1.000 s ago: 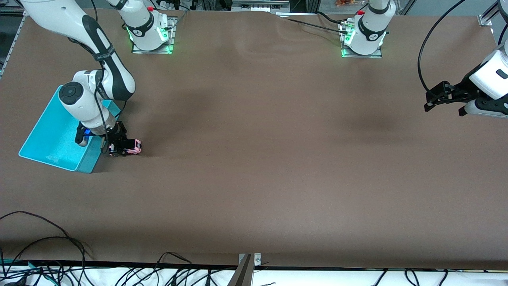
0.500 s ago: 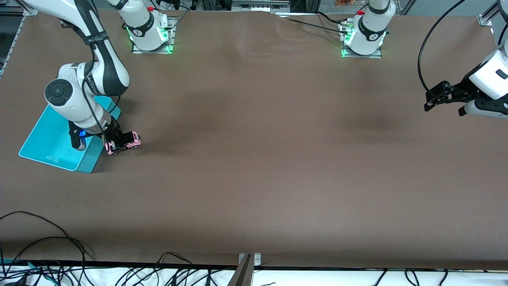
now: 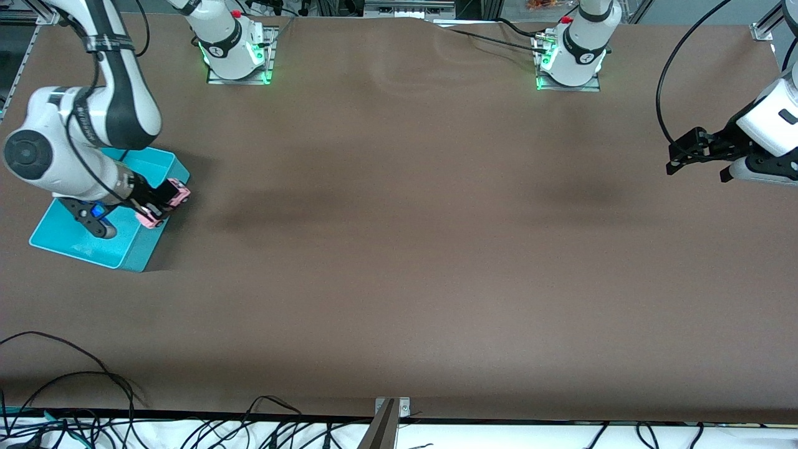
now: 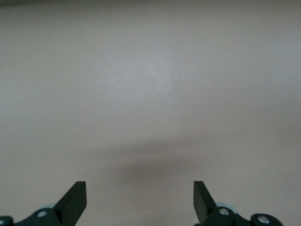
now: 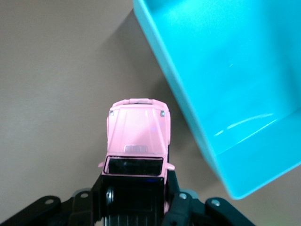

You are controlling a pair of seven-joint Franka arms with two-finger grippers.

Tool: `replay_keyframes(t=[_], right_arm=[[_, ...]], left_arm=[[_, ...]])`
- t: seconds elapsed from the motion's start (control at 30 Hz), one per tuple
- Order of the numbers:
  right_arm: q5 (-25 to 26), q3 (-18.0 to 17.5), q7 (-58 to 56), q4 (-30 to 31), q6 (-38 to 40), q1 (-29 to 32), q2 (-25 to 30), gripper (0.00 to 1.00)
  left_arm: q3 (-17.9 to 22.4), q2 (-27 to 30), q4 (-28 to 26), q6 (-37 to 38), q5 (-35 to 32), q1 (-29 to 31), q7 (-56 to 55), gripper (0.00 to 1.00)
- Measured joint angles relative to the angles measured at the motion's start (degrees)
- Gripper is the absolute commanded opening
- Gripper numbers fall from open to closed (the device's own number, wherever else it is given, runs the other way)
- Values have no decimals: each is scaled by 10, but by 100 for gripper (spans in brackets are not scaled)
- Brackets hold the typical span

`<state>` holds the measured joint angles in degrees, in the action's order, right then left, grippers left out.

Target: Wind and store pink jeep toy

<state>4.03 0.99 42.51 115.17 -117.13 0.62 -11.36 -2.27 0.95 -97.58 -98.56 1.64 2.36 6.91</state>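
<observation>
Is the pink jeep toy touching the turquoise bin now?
Apart. In the right wrist view, bare table shows between the pink jeep toy, held in the right gripper, and the turquoise bin's wall.

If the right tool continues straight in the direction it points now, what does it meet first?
Probably the bare table just beside the turquoise bin: the right tool, holding the pink jeep toy, points down there. Depth is unclear.

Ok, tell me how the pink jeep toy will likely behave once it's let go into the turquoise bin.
The pink jeep toy looks like rigid moulded plastic, so it should keep its shape in the right gripper. It is tiny beside the turquoise bin, so probably light. As a wheeled toy landing on the bin's smooth floor, it may well roll or slide until a wall stops it.
</observation>
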Motion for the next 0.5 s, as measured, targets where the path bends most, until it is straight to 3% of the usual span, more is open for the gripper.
replay_keyframes(t=[0.23, 0.5], right_arm=[[6, 44, -111, -7, 21, 1, 4, 0], [51, 99, -225, -3, 23, 3, -9, 0]], left_arm=[[0, 0, 0, 0, 0, 0, 0, 100], [0, 0, 0, 0, 0, 0, 0, 100]])
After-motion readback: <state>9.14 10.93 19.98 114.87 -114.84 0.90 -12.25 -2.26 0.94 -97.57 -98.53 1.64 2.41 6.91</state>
